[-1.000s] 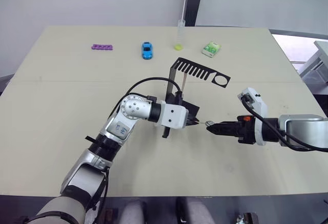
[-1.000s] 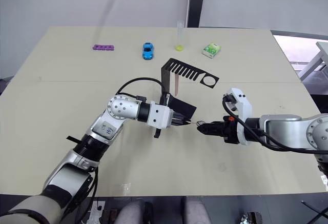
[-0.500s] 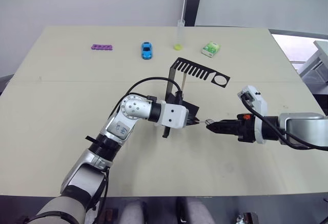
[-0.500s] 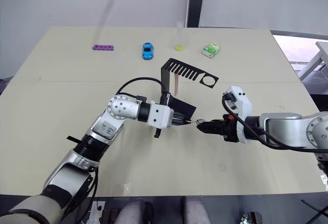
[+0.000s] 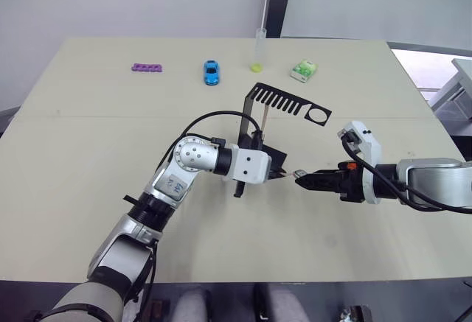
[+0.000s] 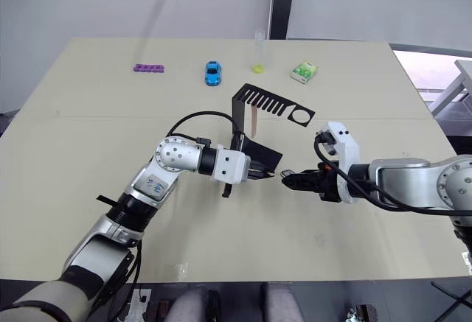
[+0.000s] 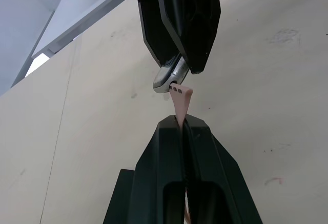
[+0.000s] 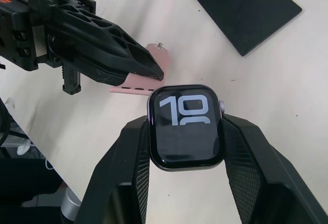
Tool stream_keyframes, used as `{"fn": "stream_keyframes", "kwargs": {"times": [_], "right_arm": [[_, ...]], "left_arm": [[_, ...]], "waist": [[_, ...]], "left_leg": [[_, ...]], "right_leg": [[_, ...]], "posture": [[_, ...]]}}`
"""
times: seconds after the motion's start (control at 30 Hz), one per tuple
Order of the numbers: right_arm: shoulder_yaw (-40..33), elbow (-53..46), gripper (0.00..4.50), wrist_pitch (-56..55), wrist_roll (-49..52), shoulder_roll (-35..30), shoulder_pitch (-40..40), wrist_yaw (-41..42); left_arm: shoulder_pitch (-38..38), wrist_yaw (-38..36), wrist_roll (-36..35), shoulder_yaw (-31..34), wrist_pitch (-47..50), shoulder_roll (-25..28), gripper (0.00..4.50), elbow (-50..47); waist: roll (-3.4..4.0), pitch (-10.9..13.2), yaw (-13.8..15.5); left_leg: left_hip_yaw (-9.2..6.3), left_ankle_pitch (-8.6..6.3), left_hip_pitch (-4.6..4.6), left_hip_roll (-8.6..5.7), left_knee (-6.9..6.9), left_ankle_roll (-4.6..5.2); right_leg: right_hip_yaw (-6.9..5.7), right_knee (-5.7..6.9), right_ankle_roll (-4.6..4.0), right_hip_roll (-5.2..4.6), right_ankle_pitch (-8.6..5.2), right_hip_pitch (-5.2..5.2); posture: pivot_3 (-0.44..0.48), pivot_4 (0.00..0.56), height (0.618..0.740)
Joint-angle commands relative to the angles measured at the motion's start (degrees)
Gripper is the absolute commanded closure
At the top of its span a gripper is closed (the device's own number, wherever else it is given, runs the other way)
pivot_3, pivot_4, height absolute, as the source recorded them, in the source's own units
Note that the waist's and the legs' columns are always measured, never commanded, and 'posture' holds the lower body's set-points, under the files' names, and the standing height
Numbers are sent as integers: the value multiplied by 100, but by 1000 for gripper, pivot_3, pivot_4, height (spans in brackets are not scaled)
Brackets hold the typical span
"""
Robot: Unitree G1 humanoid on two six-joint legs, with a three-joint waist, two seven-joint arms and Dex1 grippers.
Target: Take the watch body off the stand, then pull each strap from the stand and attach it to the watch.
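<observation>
My right gripper [image 5: 302, 180] is shut on the watch body [image 8: 185, 129], a square case with a black screen and grey rim. My left gripper [image 5: 278, 177] is shut on a pale pink strap [image 7: 181, 101], whose free end sticks out from the fingertips. That end touches or nearly touches the watch body's edge [image 7: 169, 78]. Both grippers meet tip to tip just in front of the stand's base [image 8: 241, 8]. The black stand [image 5: 284, 101] is upright behind them, and a second pink strap [image 6: 252, 121] hangs from its top arm.
Along the far side of the table lie a purple perforated strip [image 5: 147, 67], a blue toy car [image 5: 212, 71], a clear tube with a yellow-green base [image 5: 257, 51] and a green-and-white packet [image 5: 303, 70]. Bare tabletop lies in front of both arms.
My right gripper has moved a little to the left with the watch body, closing the gap to the strap. The left arm has held still.
</observation>
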Motion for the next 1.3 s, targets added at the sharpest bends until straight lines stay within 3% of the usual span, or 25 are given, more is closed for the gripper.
{"fn": "stream_keyframes", "kwargs": {"times": [0.03, 0.8, 1.3], "right_arm": [[-61, -189, 2947, -14, 237, -21, -141, 57], [185, -160, 2947, 212, -177, 292, -423, 57], [233, -195, 2947, 185, 171, 318, -548, -10]], "left_arm": [[-146, 71, -18, 3, -73, -64, 4500, -113], [-230, 133, 31, 9, -17, -209, 4500, -129], [-240, 140, 51, 27, -17, -228, 4500, -117]], "waist": [[0, 0, 0], [0, 0, -1], [0, 0, -1]], "left_leg": [[0, 0, 0, 0, 0, 0], [0, 0, -1, 0, 0, 0], [-1, 0, -1, 0, 0, 0]], "right_leg": [[0, 0, 0, 0, 0, 0], [0, 0, 0, 0, 0, -1], [-1, 1, 0, -1, 0, -1]], "posture": [[0, 150, 740], [0, 150, 740], [0, 150, 740]]}}
